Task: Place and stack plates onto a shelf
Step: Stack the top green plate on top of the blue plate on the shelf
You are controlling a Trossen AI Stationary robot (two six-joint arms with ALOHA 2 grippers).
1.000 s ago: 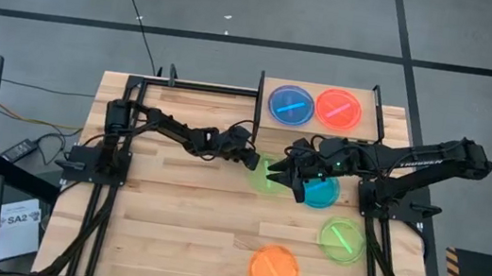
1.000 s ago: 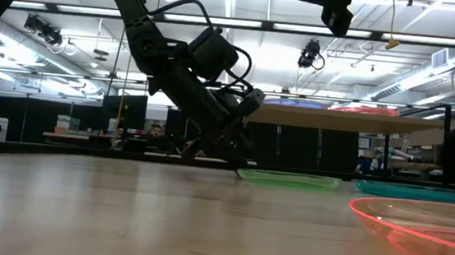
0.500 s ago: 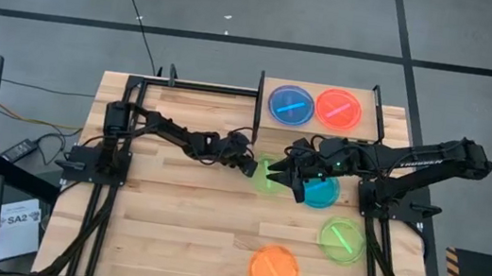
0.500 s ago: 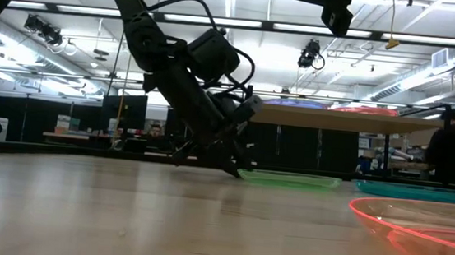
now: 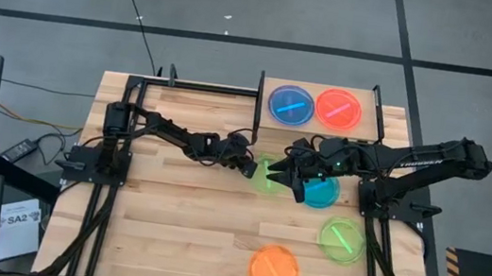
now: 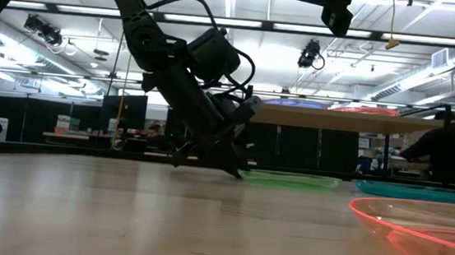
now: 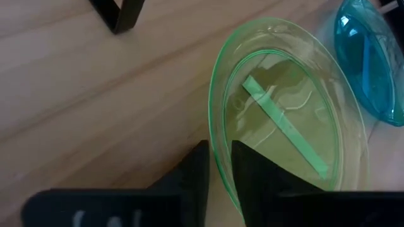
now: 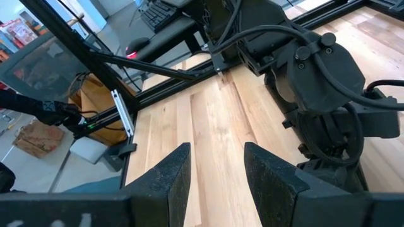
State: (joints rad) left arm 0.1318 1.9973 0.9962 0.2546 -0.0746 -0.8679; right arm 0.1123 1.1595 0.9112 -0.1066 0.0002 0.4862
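Between left fingers (image 7: pixel 218 180): green plate (image 7: pixel 287 135) rim.

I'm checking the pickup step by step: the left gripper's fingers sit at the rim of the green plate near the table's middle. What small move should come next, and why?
Finish closing the fingers. The left gripper is still closing around the near rim of the green plate, one finger inside and one outside, while the plate lies flat on the table.

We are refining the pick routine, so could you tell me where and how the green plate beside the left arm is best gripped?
By its thin raised rim on the side facing the left hand. The green plate lies flat on the table, so only the rim offers a pinch: one finger inside, one outside, coming in low. The left wrist view shows the fingers straddling that near rim already.
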